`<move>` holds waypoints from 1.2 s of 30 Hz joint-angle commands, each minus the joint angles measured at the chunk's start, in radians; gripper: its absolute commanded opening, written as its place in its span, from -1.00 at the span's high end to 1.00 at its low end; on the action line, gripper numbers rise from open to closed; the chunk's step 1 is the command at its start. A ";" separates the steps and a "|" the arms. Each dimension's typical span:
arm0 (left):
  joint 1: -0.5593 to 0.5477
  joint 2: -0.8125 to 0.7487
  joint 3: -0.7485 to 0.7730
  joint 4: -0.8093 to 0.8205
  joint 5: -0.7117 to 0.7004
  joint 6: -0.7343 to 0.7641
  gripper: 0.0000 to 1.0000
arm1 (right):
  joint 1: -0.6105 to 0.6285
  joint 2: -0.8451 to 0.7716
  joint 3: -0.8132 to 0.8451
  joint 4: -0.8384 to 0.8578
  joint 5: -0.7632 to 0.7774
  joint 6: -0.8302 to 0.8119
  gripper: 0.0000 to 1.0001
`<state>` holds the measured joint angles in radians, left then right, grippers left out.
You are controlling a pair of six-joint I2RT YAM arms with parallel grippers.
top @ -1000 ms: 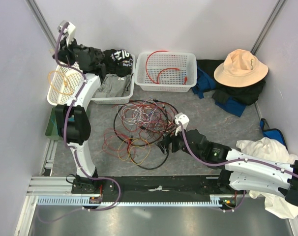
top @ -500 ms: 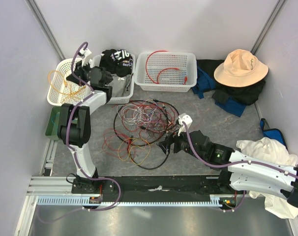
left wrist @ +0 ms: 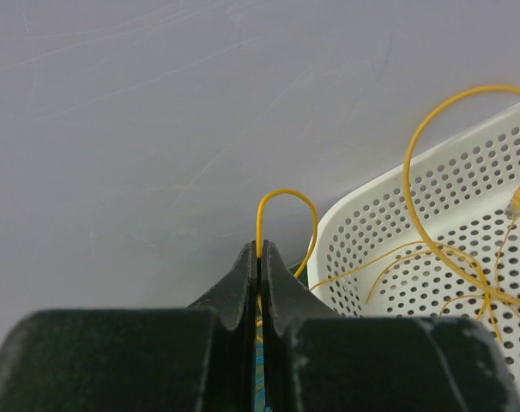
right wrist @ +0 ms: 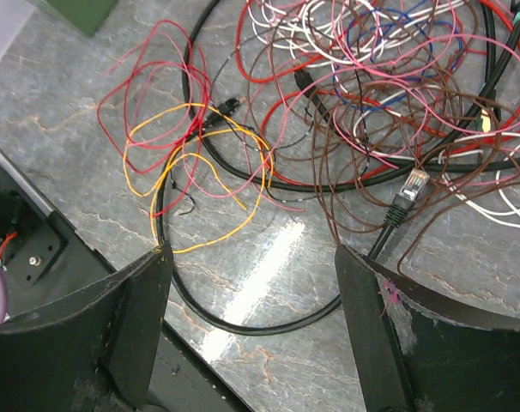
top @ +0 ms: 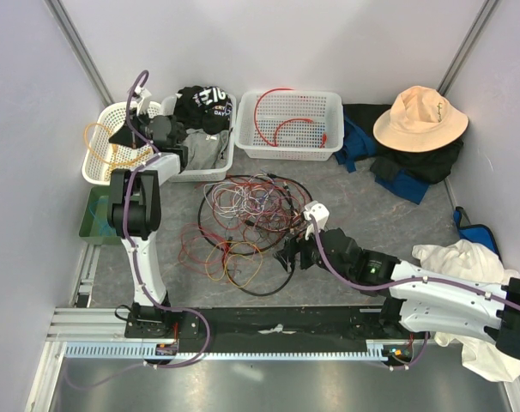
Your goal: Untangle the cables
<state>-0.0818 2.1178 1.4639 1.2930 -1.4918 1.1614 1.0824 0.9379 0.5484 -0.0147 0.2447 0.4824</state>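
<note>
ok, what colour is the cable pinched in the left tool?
Yellow. The cable loops up out of the shut left tool, clearest in the left wrist view.

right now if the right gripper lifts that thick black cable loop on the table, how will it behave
The black cable holds a smooth wide curve, so likely springy, not limp. It runs into the tangle, crossed by thin wires, so lifting probably drags those along.
</note>
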 commanded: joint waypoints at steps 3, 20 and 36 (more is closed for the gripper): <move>-0.019 -0.016 0.084 0.309 0.002 0.115 0.97 | 0.002 0.018 0.012 0.051 0.008 -0.010 -0.67; -0.063 -0.183 0.520 -1.683 0.654 -1.302 0.97 | 0.002 -0.171 -0.053 -0.011 0.037 0.005 -0.67; 0.183 -0.263 0.044 -1.562 0.996 -1.911 0.96 | 0.002 -0.088 -0.048 0.021 0.047 -0.016 -0.67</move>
<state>0.0063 1.8893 1.5406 -0.3141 -0.6327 -0.4961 1.0824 0.8124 0.4847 -0.0376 0.2852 0.4820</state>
